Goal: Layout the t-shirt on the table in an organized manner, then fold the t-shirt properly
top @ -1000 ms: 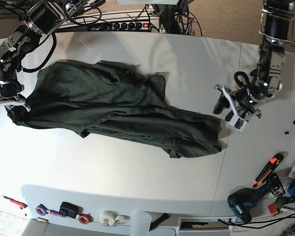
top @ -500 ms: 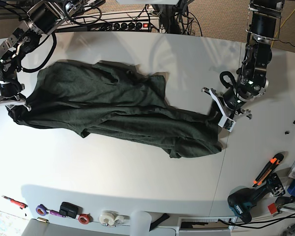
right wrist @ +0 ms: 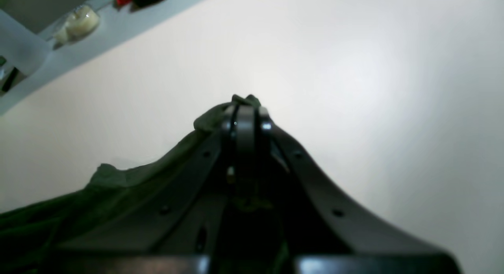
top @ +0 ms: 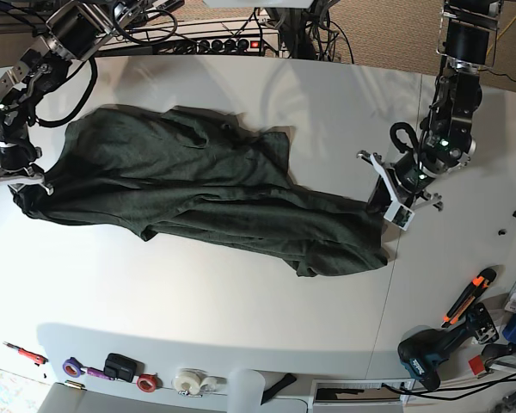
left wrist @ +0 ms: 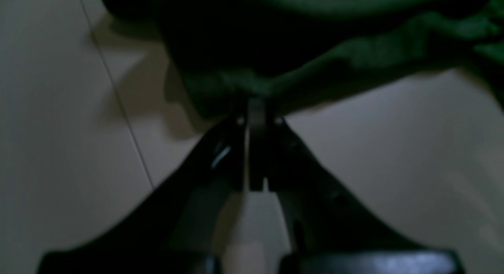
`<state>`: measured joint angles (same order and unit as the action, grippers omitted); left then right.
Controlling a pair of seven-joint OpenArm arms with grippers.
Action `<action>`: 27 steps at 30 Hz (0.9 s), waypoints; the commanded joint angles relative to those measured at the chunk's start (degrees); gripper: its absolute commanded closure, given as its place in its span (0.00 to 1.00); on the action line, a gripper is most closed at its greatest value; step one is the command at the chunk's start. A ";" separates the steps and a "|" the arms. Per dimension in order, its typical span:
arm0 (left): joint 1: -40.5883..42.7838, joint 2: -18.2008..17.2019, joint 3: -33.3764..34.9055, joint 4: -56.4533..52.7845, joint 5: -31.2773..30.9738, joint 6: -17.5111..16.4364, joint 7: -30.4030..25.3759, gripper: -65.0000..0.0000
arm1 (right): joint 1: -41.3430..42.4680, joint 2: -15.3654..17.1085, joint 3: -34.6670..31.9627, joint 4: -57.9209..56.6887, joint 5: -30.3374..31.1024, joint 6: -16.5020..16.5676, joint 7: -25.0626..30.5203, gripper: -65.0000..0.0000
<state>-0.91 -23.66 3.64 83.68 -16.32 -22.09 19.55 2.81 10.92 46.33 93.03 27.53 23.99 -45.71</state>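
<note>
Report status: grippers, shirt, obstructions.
Left gripper shut on t-shirt edge. Right gripper shut on opposite end. T-shirt stretched between them, still rumpled on table. Nothing in the way.

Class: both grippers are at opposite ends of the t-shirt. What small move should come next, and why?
Probably draw the left gripper outward, away from the right gripper. Both are shut on the t-shirt, which lies bunched and creased on the table; tension should spread it flat.

I'm seeing a power strip [top: 228, 45] glowing red amid tangled cables [top: 310, 34] behind the far edge. Tape rolls [top: 193, 379] are sitting along the near ledge, a blue drill [top: 430, 353] and orange cutter [top: 469, 297] are lying at right. Brown carpet [top: 387, 26] is showing beyond.
</note>
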 commanded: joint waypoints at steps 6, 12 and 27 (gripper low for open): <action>-1.01 -0.79 -0.44 1.09 3.30 0.22 -1.40 0.59 | 0.68 1.44 0.11 0.96 0.96 0.42 1.55 1.00; -1.92 -0.76 -0.42 -2.05 3.28 2.29 -1.42 0.57 | 0.68 1.42 0.11 0.96 0.96 0.42 1.49 1.00; -5.73 -0.13 -0.44 -10.60 -0.39 -2.75 -2.78 1.00 | 0.70 1.44 0.11 0.96 1.11 0.42 1.38 1.00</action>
<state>-6.35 -23.20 3.27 72.62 -17.17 -24.27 15.81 2.70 11.14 46.33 93.03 27.53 23.99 -45.84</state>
